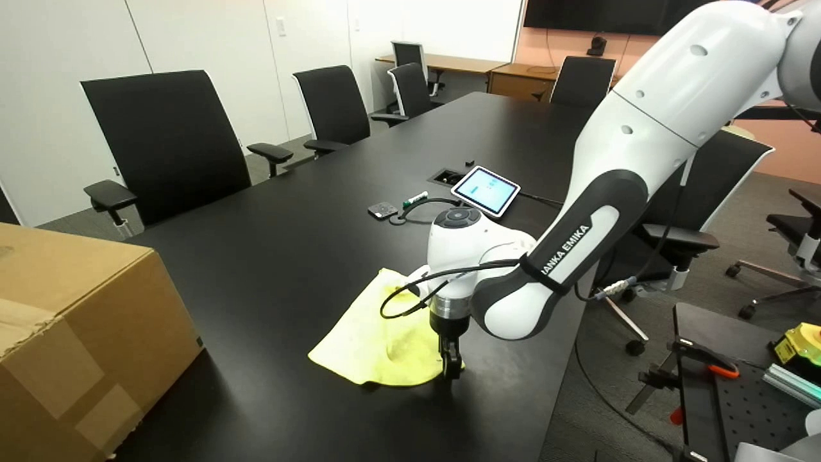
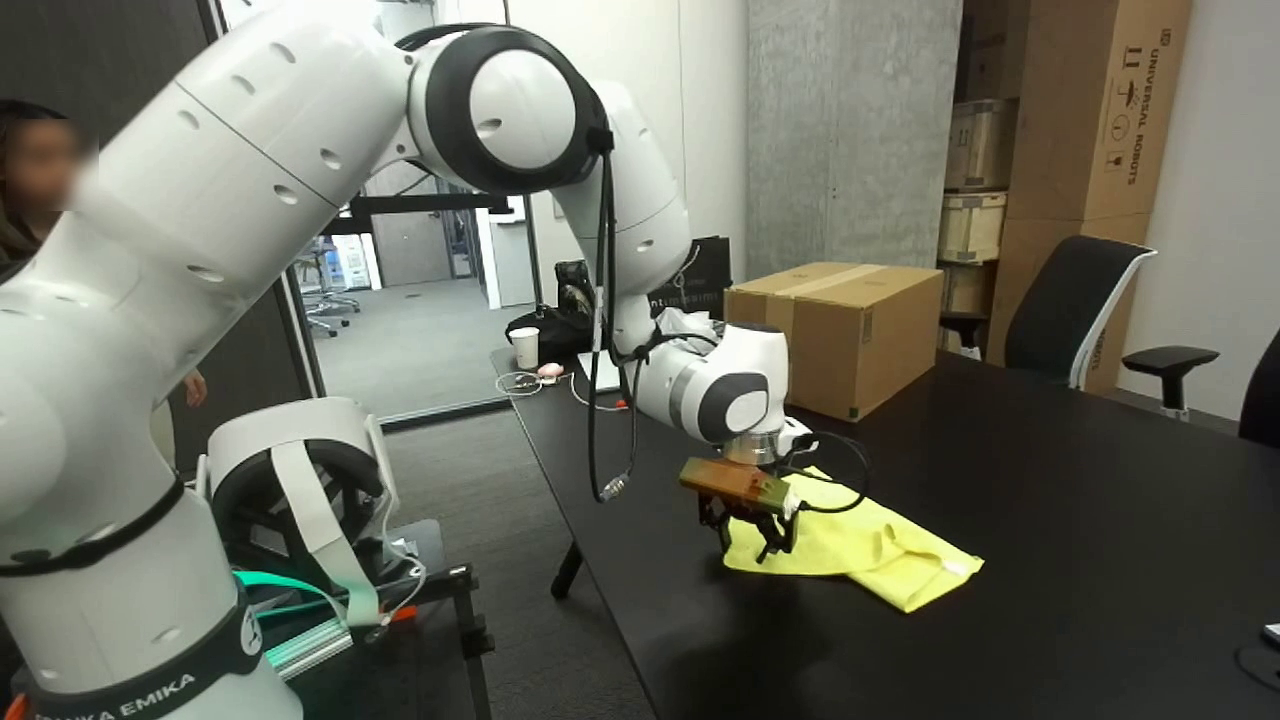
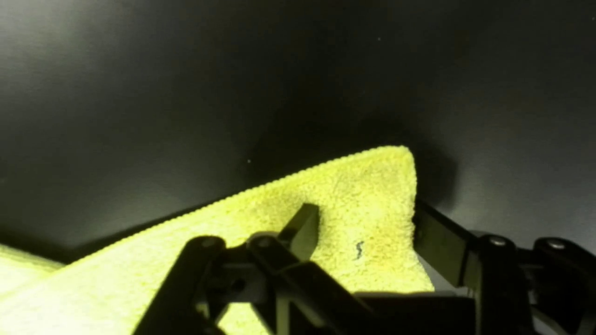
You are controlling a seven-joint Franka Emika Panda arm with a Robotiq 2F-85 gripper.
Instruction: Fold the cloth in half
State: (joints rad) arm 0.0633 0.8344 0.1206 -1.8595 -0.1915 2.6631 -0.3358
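The pale-yellow cloth [image 1: 378, 333] lies on the black table, rumpled with a raised ridge, and also shows in an exterior view [image 2: 890, 550], where part looks overlapped near a whitish tag. In the wrist view a corner of the cloth [image 3: 368, 186] with a small dark mark lies between the fingers. My gripper [image 3: 363, 218] is open, fingers pointing down at this corner. One finger is over the cloth; the other is at or just past its side edge. Whether the fingertips touch the cloth is unclear. The gripper also shows in both exterior views [image 1: 451, 369] [image 2: 748, 545].
A brown cardboard box [image 1: 96, 340] stands on the table [image 1: 269, 256], also seen in an exterior view [image 2: 840, 330]. A tablet [image 1: 485, 190], a green marker [image 1: 415, 199] and a small dark square item [image 1: 383, 210] lie farther along the table. Black chairs [image 1: 168, 141] stand around it.
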